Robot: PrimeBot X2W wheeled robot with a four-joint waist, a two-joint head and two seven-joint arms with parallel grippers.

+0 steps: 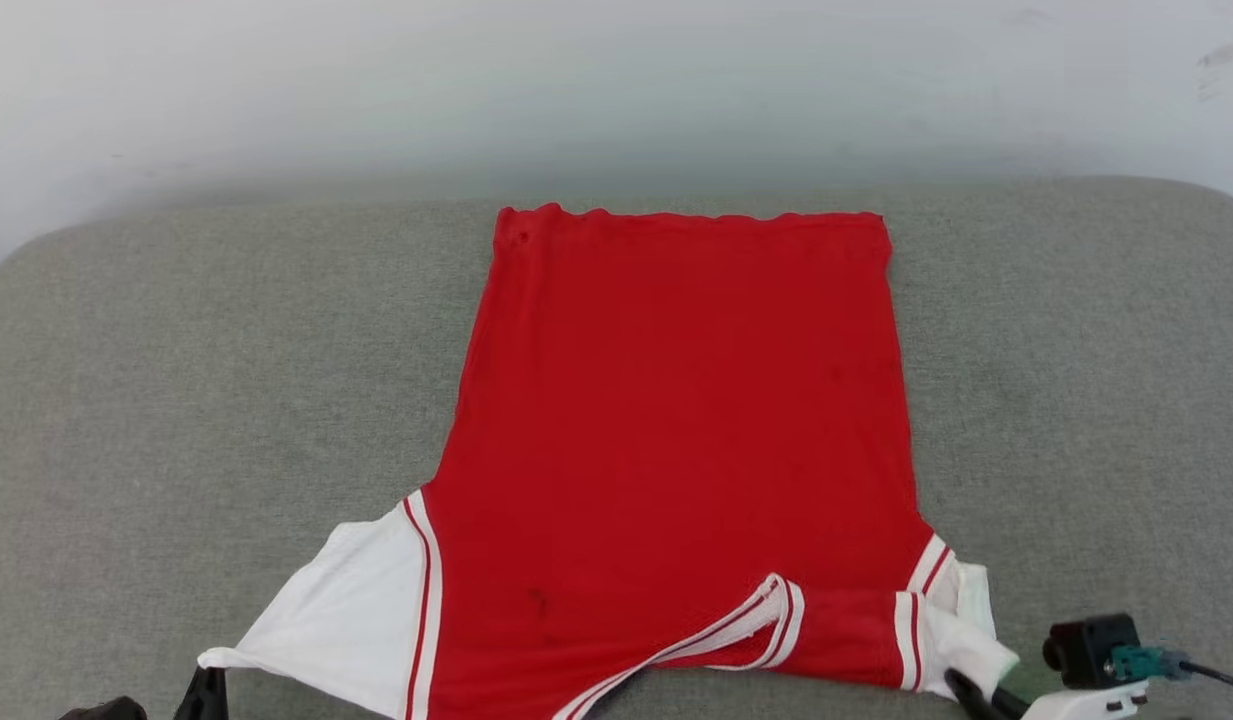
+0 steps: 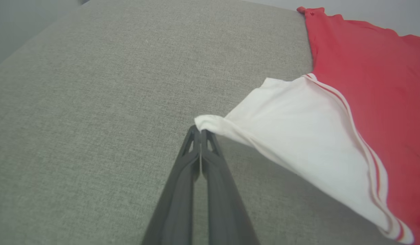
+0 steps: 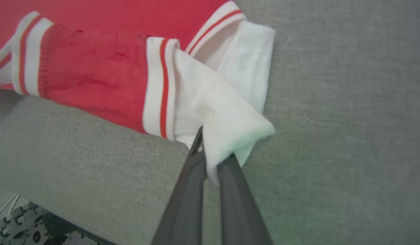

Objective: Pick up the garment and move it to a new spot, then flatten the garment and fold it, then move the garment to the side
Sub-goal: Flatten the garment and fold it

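In the middle of the grey surface (image 1: 176, 400), reaching up to its far edge, seen from the head, the garment (image 1: 676, 420) lies spread plain red side up, hem towards the far edge, collar and sleeves nearest the robot. The left claw (image 1: 211, 688) and right claw (image 1: 971, 690) sit at the two sleeve ends, I'd say to draw the shoulders out flat. From the left wrist, the fingers are pressed together on the very tip of the left sleeve (image 2: 298, 129), stretching it to a point towards the near left corner. From the right wrist, the fingers are clamped on a bunched fold of the right sleeve (image 3: 227, 119), which lies doubled over.
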